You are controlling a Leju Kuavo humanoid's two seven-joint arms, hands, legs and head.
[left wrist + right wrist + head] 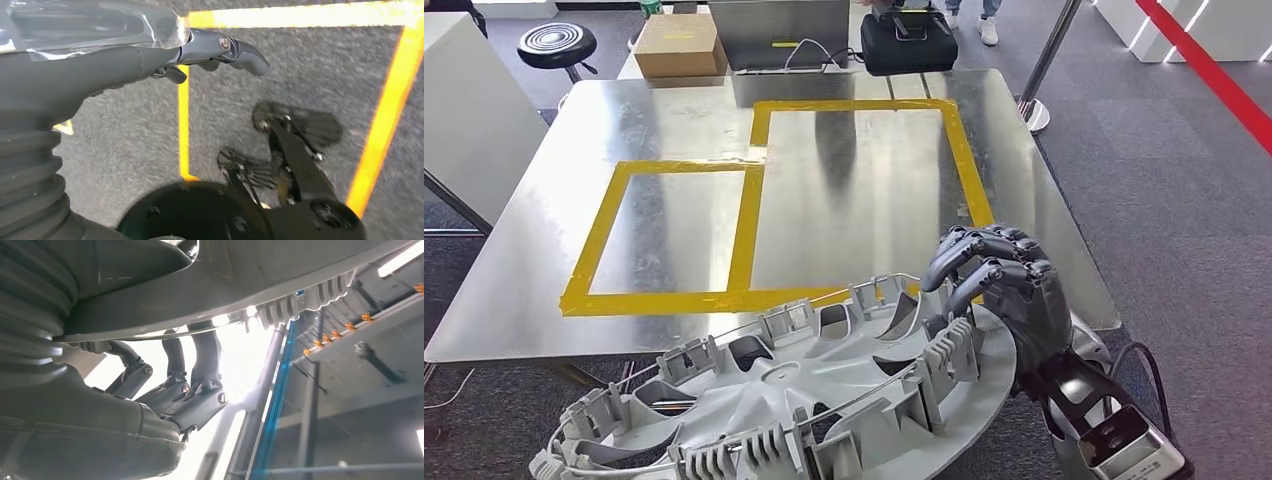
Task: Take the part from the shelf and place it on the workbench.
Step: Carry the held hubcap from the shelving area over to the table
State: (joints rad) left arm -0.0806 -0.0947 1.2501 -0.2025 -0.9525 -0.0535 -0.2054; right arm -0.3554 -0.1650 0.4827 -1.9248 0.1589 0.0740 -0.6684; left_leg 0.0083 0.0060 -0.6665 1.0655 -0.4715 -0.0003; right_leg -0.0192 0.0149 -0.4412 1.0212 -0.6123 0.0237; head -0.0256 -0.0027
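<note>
My right hand [1009, 285] grips part [804, 400] at rim, fingers [969, 250] curled over edge; part near workbench [544, 250] front edge. Left hand [210, 47] grip: none.

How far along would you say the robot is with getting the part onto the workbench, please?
Done: the part, a grey wheel cover, is off the shelf and has been brought to the metal workbench. In hand: the right hand grips its rim, fingers curled over the edge, holding it at the bench's near edge. Left: setting it down on the benchtop, perhaps inside the yellow tape outline, and letting go.
</note>
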